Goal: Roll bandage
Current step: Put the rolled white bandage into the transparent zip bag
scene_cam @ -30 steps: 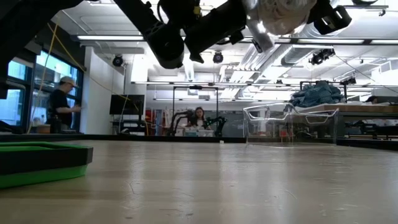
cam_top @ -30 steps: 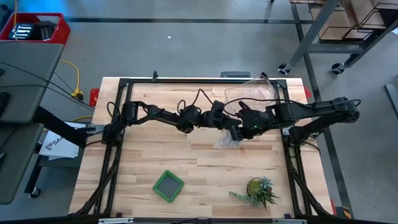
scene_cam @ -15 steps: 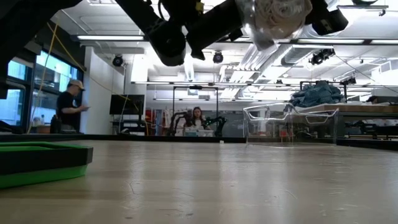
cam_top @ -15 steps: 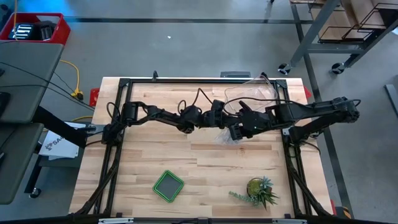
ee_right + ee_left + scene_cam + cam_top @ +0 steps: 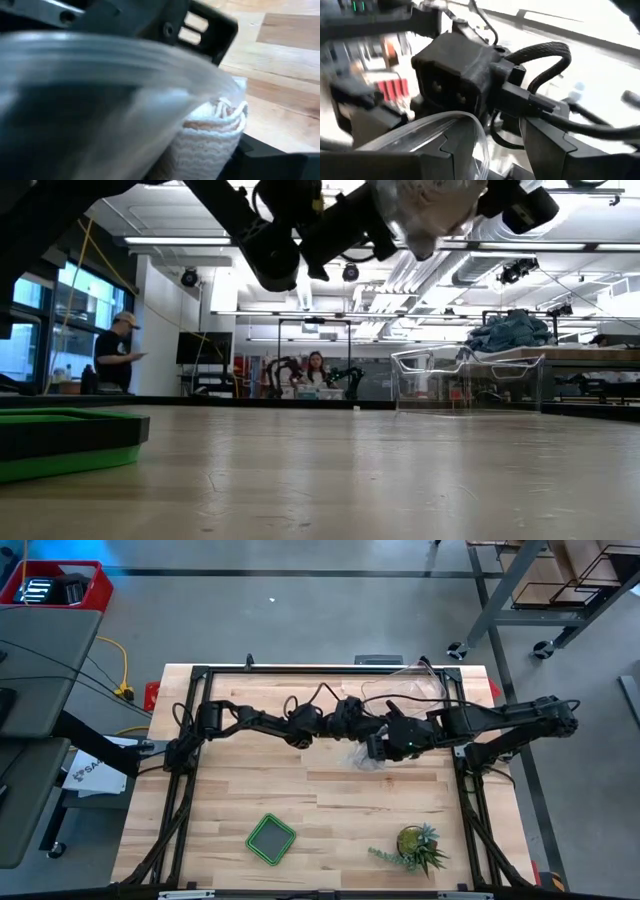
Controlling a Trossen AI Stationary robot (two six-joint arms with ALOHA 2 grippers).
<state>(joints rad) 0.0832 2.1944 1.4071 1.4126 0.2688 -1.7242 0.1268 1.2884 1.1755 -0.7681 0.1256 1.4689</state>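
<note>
The bandage is a small roll of white gauze, held high above the table's middle together with crinkly clear plastic. In the low view the bundle hangs at the top, far above the wood. My right gripper comes from the table's right and is shut on the roll. My left gripper reaches in from the left, right beside the bundle, with its fingers apart. A strip of clear plastic arcs past one of its fingers; I cannot tell whether it touches. My right gripper holds the gauze roll by its side, slanting down from the table's right. One dark finger shows against the roll. Blurred clear plastic hides the other. The roll is lifted clear of the table, with plastic hanging below it.
A clear rectangular tub stands at the far right, behind the grippers. A green tray and a small potted plant sit near the front edge. Bare wood lies below the arms. People stand in the room beyond the table.
My left gripper has rolled about its own pointing line next to the bundle and shifted slightly toward the far edge. The clear plastic below the grippers has drawn up a little. My right gripper has stayed in place with the roll.
</note>
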